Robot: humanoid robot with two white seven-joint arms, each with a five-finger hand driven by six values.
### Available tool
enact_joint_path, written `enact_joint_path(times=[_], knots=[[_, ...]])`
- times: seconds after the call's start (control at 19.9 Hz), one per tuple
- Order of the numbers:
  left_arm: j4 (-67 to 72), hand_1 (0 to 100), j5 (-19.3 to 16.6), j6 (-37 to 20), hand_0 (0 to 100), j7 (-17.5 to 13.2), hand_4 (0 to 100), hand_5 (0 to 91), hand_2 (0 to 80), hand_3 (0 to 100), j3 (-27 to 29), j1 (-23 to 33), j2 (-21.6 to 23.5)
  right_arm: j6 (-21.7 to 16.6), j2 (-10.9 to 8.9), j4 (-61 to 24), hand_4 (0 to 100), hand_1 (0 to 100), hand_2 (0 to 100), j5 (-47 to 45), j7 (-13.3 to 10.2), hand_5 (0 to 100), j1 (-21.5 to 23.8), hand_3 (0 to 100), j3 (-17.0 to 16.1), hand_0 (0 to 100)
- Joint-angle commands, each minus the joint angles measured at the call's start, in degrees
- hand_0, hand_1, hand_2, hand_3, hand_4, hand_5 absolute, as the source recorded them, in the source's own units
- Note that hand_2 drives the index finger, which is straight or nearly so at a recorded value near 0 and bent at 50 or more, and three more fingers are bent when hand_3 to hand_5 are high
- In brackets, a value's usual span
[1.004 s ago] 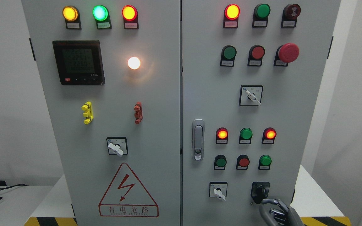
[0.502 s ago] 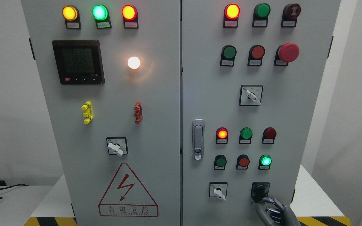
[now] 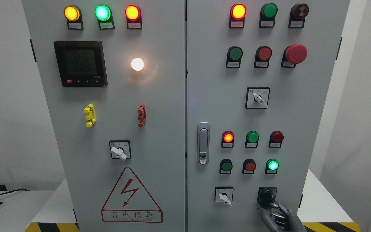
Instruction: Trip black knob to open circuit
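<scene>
White walls frame a grey control cabinet (image 3: 159, 106) standing on a tabletop (image 3: 320, 199). Low on its right door sits the black knob (image 3: 266, 195); the right hand (image 3: 277, 214) reaches up from below, fingers (image 3: 271, 206) clasping the knob's lower edge. Above, a green lamp (image 3: 272, 165) glows.

The right hand (image 3: 277, 214) rises from the bottom edge, its fingers (image 3: 274, 205) seemingly curled upward; wrist cropped.
</scene>
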Motion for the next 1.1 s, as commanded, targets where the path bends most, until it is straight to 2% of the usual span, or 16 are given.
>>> enact_joint_path(times=[0.0, 0.75, 1.05], knots=[[0.0, 39, -1.76, 0.03, 12, 0.04, 0, 0.0, 0.0, 0, 0.0, 0.0, 0.0, -0.11, 0.06, 0.25, 100, 67, 42, 0.76, -0.4, 95, 0.1, 100, 0.15, 43], [0.0, 39, -1.76, 0.03, 12, 0.04, 0, 0.0, 0.0, 0, 0.0, 0.0, 0.01, -0.38, -0.47, 0.69, 100, 67, 42, 1.02, -0.31, 95, 1.6, 100, -0.9, 43], [0.0, 39, -1.76, 0.03, 12, 0.04, 0, 0.0, 0.0, 0, 0.0, 0.0, -0.08, -0.38, -0.47, 0.86, 100, 67, 42, 1.2, -0.31, 95, 1.6, 100, -2.57, 44]])
